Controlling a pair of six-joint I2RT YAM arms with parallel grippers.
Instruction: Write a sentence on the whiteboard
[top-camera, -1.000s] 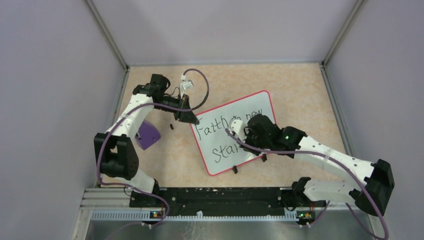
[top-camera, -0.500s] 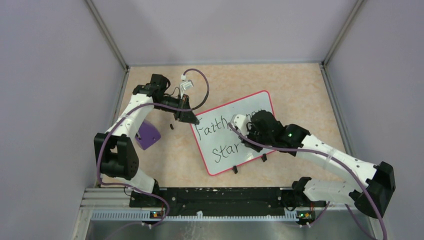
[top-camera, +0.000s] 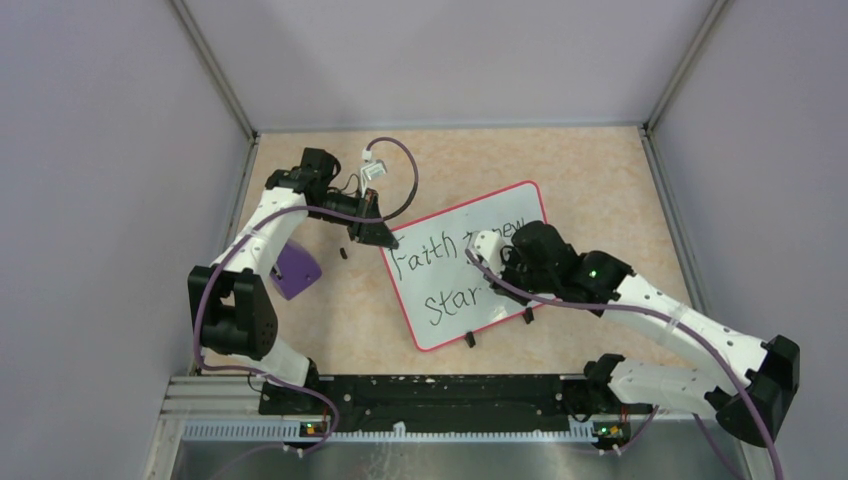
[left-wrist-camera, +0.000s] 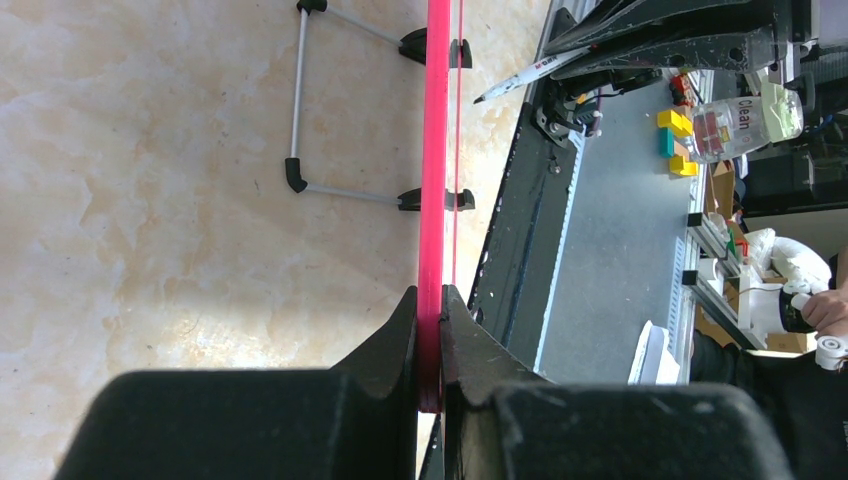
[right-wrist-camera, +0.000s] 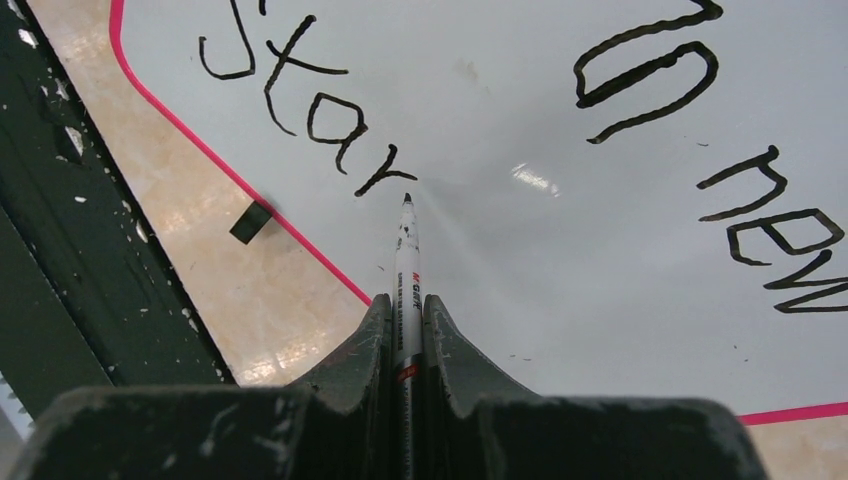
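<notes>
- Whiteboard (top-camera: 470, 215) sat skewed mid-table (top-camera: 600, 180), between the 2 arms.
- Left gripper (left-wrist-camera: 430, 300) was clamped on the board's red rim at its left corner.
- Right gripper (right-wrist-camera: 405, 305) pinched a black marker (right-wrist-camera: 406, 250), with the tip just past the "r" of "Star". Contact with the board was unclear.
- Sentence (top-camera: 445, 300) ran in 2 lines: "Faith … new", then "Star".
- Purple block (top-camera: 296, 268) lay left of the board, apart from it.

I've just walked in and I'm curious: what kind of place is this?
Probably a robotics lab's test booth: plain grey walls enclose a small table, two robot arms are bolted at its edge, and a cluttered workbench lies beyond.
</notes>
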